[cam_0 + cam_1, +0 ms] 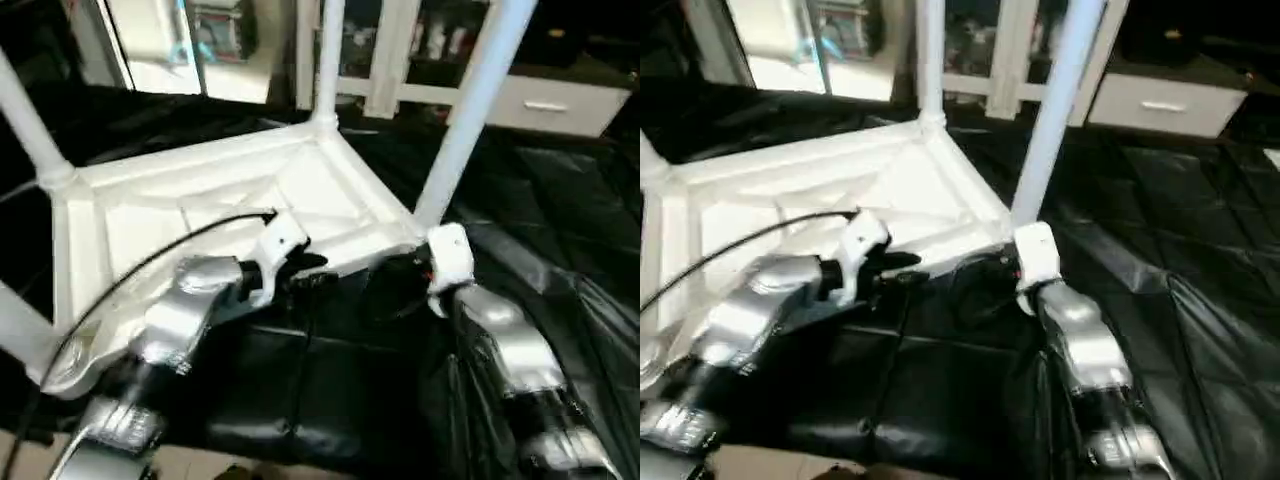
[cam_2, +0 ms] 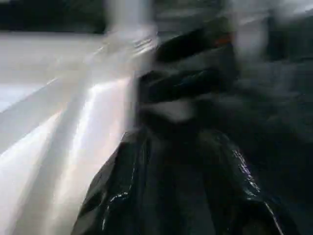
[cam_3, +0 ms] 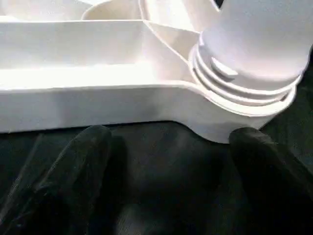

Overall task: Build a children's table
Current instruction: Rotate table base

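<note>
The children's table (image 1: 200, 210) is lying upside down on black sheeting (image 1: 560, 250), its legs (image 1: 470, 110) standing up from the corner sockets. It is looking light, hollow, stiff and slick, so the ribbed rim beside a socket (image 3: 234, 98) seems the safest hold. The right hand (image 3: 166, 142) is gaping wide, released, just short of that corner; the left hand (image 1: 310, 272) is hovering near the rim, grasping nothing, partly open.

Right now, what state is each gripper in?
Left gripper: beside the tabletop's near edge; partly open.
Right gripper: open, holding nothing, fingers facing the corner socket.
</note>
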You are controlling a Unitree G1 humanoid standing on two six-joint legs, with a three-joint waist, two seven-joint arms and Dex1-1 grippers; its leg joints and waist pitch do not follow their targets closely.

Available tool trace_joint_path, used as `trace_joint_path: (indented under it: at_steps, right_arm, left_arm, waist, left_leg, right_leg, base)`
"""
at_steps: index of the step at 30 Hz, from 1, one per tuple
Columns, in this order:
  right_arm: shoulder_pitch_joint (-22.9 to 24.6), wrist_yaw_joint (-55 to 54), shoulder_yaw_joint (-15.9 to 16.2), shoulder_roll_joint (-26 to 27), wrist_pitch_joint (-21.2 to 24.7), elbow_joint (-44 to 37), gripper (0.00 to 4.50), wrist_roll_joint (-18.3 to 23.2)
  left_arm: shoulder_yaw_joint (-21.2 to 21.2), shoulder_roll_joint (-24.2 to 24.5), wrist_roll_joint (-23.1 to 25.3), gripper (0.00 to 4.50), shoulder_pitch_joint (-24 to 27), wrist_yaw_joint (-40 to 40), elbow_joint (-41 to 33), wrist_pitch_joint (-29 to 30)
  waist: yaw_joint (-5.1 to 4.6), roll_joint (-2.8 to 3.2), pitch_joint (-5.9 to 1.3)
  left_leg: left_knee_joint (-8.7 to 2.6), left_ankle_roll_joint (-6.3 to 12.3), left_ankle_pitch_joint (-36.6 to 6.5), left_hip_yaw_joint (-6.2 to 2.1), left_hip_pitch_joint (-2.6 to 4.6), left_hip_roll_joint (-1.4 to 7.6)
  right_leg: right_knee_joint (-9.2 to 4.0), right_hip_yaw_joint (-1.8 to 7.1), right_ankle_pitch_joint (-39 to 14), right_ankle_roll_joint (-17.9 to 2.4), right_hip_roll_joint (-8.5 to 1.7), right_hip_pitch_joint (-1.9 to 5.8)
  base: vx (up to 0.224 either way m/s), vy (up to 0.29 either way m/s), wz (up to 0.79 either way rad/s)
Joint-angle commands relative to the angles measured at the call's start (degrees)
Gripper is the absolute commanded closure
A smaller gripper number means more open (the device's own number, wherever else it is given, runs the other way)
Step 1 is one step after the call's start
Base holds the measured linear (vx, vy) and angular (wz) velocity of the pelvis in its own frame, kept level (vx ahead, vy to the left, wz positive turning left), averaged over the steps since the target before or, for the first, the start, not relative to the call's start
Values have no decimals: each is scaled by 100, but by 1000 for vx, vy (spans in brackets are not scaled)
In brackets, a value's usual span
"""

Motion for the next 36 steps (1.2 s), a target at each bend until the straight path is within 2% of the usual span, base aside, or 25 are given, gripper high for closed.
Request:
trace_joint_path:
  at_steps: [1, 2, 3, 9, 10, 11, 12, 15, 16, 17, 20, 22, 24, 25, 26, 27, 28, 29, 30, 31, 32, 33, 34, 35, 36]
  right_arm:
    - [-494, -103, -109, 147, -500, 866, 42, -40]
    - [-606, -128, -131, 181, -619, 1056, 42, -40]
    - [-801, -158, -184, 264, -802, 1349, 42, -9]
    - [-1493, -339, -433, 592, -1415, 2271, 42, 142]
    - [-1801, -515, -580, 754, -1657, 2637, 42, 235]
    - [-1986, -684, -687, 842, -1827, 2878, 42, 294]
    - [-2364, -1127, -912, 995, -2239, 3416, 42, 389]
    - [-2514, -1342, -1003, 1045, -2427, 3647, 42, 416]
    - [-2567, -1507, -1056, 958, -2769, 3727, 42, 366]
    - [-2567, -1515, -1061, 946, -2806, 3725, 42, 360]
    - [-2492, -1212, -1039, 838, -2966, 3600, 42, 341]
    - [-2168, -466, -908, 656, -2954, 3052, 42, 344]
    - [-1580, 331, -840, 347, -2853, 2088, 42, 464]
    - [-1580, 331, -840, 347, -2853, 2088, 42, 464]
    - [-1232, 544, -773, 177, -2678, 1504, 42, 536]
    - [-639, 772, -656, -111, -2295, 519, 42, 626]
    - [-639, 772, -656, -111, -2295, 519, 42, 626]
    - [-412, 827, -602, -229, -2169, 169, 42, 662]
    - [125, 1033, -509, -521, -1760, -640, 42, 831]
    - [125, 1033, -509, -521, -1760, -640, 42, 831]
    - [125, 1033, -509, -521, -1760, -640, 42, 831]
    - [125, 1033, -509, -521, -1760, -640, 42, 831]
    - [1112, 1512, -338, -1101, -935, -2112, 42, 1353]
    - [1112, 1512, -338, -1101, -935, -2112, 42, 1353]
    - [1571, 1841, -289, -1376, -573, -2788, 42, 1639]
  left_arm:
    - [-13, -18, -103, 266, 183, 205, -605, 312]
    - [13, -33, -96, 266, 242, 262, -758, 410]
    - [47, -65, -58, 266, 306, 358, -940, 527]
    - [119, -187, -23, 266, 442, 622, -1492, 971]
    - [100, -273, -11, 266, 441, 752, -1589, 1058]
    - [83, -359, -17, 266, 431, 883, -1625, 1128]
    - [32, -572, 51, 266, 388, 1266, -1629, 1276]
    - [8, -675, 108, 266, 361, 1462, -1599, 1333]
    - [-23, -740, 322, 266, 221, 1755, -1355, 1383]
    - [-26, -742, 350, 266, 203, 1785, -1323, 1386]
    - [-41, -748, 434, 266, 91, 1858, -1139, 1372]
    - [-84, -765, 457, 266, -13, 1848, -838, 1260]
    - [-176, -805, 592, 266, -198, 1988, -308, 1101]
    - [-176, -805, 592, 266, -198, 1988, -308, 1101]
    - [-206, -802, 672, 266, -288, 2095, -68, 1048]
    - [-229, -792, 772, 266, -416, 2237, 275, 962]
    - [-229, -792, 772, 266, -416, 2237, 275, 962]
    - [-234, -789, 805, 266, -468, 2291, 407, 924]
    - [-245, -810, 793, 266, -537, 2260, 579, 851]
    - [-245, -810, 793, 266, -537, 2260, 579, 851]
    - [-245, -810, 793, 266, -537, 2260, 579, 851]
    - [-245, -810, 793, 266, -537, 2260, 579, 851]
    - [-274, -856, 722, 266, -652, 2098, 869, 706]
    - [-274, -856, 722, 266, -652, 2098, 869, 706]
    - [-304, -867, 695, 266, -711, 1993, 1014, 624]
  waist:
    - [-12, -80, -383]
    - [-33, -91, -396]
    - [-25, -75, -376]
    - [-76, -155, -382]
    - [-47, -73, -368]
    - [-98, -119, -377]
    - [-69, -73, -395]
    - [-77, -85, -402]
    - [-62, -96, -416]
    - [-31, -65, -423]
    - [18, -73, -434]
    - [31, -1, -455]
    - [80, -7, -484]
    - [86, -25, -482]
    - [76, 65, -490]
    - [104, 119, -471]
    - [109, 73, -470]
    - [80, 15, -479]
    - [78, 106, -480]
    - [66, 59, -439]
    - [70, 50, -449]
    - [37, 36, -445]
    - [4, 81, -428]
    - [56, 162, -395]
    - [54, 139, -360]
  left_leg:
    - [-465, 13, -950, -106, 103, 320]
    - [-468, -28, -954, -128, 64, 314]
    - [-472, -41, -987, -118, 80, 303]
    - [-457, -61, -914, -125, 49, 283]
    - [-455, -59, -903, -121, 65, 284]
    - [-447, -46, -878, -117, 41, 278]
    - [-434, -31, -864, -116, 49, 267]
    - [-416, 50, -809, -105, 26, 273]
    - [-408, 80, -808, -86, 56, 281]
    - [-397, 80, -751, -79, 84, 275]
    - [-387, 128, -651, -69, 79, 262]
    - [-361, 195, -504, -65, 72, 244]
    - [-338, 298, -369, -67, 95, 249]
    - [-346, 327, -324, -79, 64, 244]
    - [-350, 301, -338, -107, 45, 254]
    - [-338, 294, -480, -96, 88, 237]
    - [-343, 314, -514, -90, 121, 256]
    - [-341, 319, -464, -105, 64, 254]
    - [-346, 339, -588, -119, 31, 239]
    - [-358, 373, -701, -100, 19, 211]
    - [-360, 325, -895, -112, 35, 247]
    - [-364, 305, -955, -120, -14, 229]
    - [-373, 244, -1101, -134, -27, 211]
    - [-374, 253, -1202, -123, 24, 192]
    - [-423, 267, -1547, -132, 65, 223]
  right_leg:
    - [-314, 250, -1367, -1335, -342, 262]
    - [-295, 256, -1420, -1287, -367, 292]
    - [-333, 259, -1492, -1233, -349, 263]
    - [-260, 251, -1071, -1193, -296, 277]
    - [-253, 258, -991, -1211, -305, 252]
    - [-240, 259, -919, -1250, -289, 259]
    - [-228, 250, -770, -1343, -291, 271]
    - [-197, 252, -628, -1363, -277, 256]
    - [-204, 240, -600, -1353, -259, 240]
    - [-192, 233, -517, -1335, -239, 228]
    - [-168, 228, -286, -1308, -210, 247]
    - [-140, 231, 58, -1345, -181, 276]
    - [-133, 237, 359, -1366, -182, 294]
    - [-131, 236, 401, -1381, -180, 319]
    - [-112, 229, 315, -1471, -219, 333]
    - [-178, 230, 190, -1383, -184, 315]
    - [-211, 230, 217, -1349, -168, 301]
    - [-172, 235, 265, -1385, -188, 345]
    - [-207, 229, -126, -1389, -237, 351]
    - [-305, 231, -378, -1278, -196, 364]
    - [-310, 234, -735, -1286, -234, 340]
    - [-319, 219, -966, -1250, -239, 359]
    - [-378, 205, -1468, -1129, -232, 359]
    - [-464, 211, -1669, -959, -203, 339]
    - [-511, 192, -2075, -829, -176, 288]
  base:
    - [0, 0, 0]
    - [0, 0, 0]
    - [0, 0, 0]
    - [0, 0, 0]
    - [0, 0, 0]
    - [0, 0, 0]
    - [0, 0, 0]
    - [0, 0, 0]
    - [0, 0, 0]
    - [0, 0, 0]
    - [0, 0, 0]
    - [0, 0, 0]
    - [0, 0, 0]
    - [0, 0, 0]
    - [0, 0, 0]
    - [0, 0, 0]
    - [0, 0, 0]
    - [0, 0, 0]
    - [0, 0, 0]
    - [0, 0, 0]
    - [0, 0, 0]
    - [0, 0, 0]
    - [0, 0, 0]
    - [0, 0, 0]
    - [0, 0, 0]
